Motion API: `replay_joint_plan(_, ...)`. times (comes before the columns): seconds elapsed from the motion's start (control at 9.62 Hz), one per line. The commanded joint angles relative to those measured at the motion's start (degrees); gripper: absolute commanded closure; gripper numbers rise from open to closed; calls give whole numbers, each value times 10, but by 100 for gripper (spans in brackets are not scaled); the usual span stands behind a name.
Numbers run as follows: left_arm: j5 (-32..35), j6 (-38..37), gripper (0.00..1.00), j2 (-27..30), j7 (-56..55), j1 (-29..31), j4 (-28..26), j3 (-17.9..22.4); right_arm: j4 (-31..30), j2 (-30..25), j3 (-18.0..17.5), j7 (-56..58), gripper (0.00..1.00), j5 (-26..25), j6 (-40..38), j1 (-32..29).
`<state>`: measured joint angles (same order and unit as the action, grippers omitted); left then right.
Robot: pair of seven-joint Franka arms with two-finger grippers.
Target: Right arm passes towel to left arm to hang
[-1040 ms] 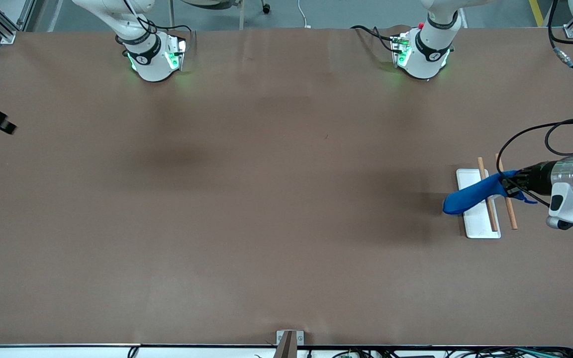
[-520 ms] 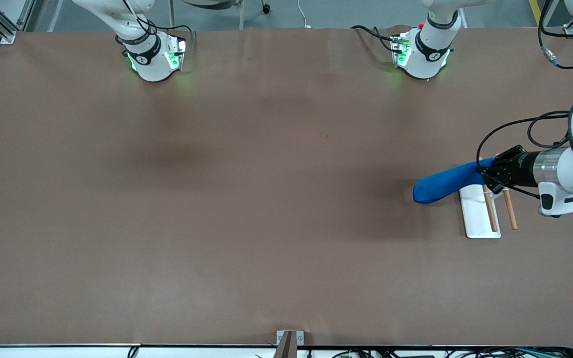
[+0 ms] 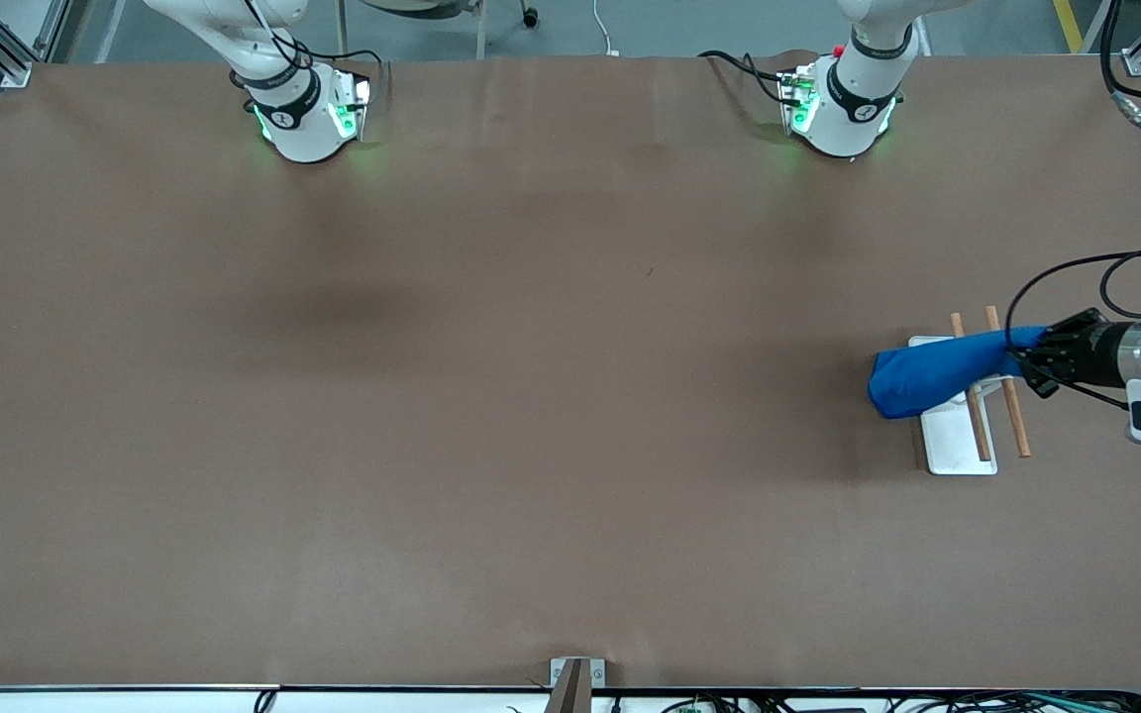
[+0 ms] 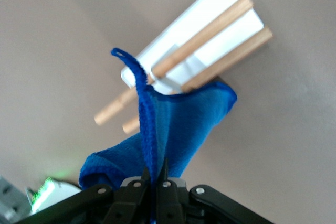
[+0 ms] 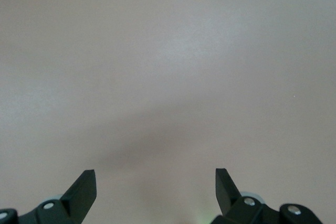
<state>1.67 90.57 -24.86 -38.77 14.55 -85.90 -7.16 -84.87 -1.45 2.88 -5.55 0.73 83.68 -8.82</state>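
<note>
A: What changed in the last half-second?

B: The left gripper (image 3: 1026,358) has drawn back toward the left arm's end of the brown counter (image 3: 531,396), dragging the bright blue microfibre towel (image 3: 937,374) with it. The cloth's bunched free end, which hung over bare counter beside the rack, still juts past the white tray (image 3: 957,446) under the two wooden rods (image 3: 1012,416).

A: So the handover is finished?

B: I judge so; draping over the rods is what remains.

A: And the jaws?

B: The left wrist view shows the left jaws clenched on the towel's hem, cloth hanging down over the rods. The right gripper (image 5: 155,187) waits with jaws spread wide, holding nothing, over bare counter; only its arm's base (image 3: 298,114) and a black part at the left edge show in the front view.
</note>
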Motion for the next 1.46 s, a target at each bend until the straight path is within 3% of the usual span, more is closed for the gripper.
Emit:
replay_joint_plan(0.0,49,29,97,-8,74,5,-2,0,9,2,-9,-24,0,-11,-6,8)
replay_joint_plan(0.52,121,78,97,-13,180,19,7,0,6,2,-11,-20,0,-11,-4,7)
replay_joint_plan(0.83,122,86,92,-30,207,42,6,-1,5,2,-11,-21,0,-11,-7,7)
replay_joint_plan(0.94,121,86,74,-33,208,45,6,-1,4,2,-11,-21,0,-10,-8,7)
replay_joint_plan(1.04,121,86,25,-36,208,45,7,0,4,2,-10,-21,0,-10,-6,6)
replay_joint_plan(1.14,121,85,0,-35,213,45,7,-1,4,2,-10,-21,0,-10,-5,6)
replay_joint_plan(1.35,120,85,0,-31,224,56,9,-1,3,2,-10,-21,0,-9,-8,6)
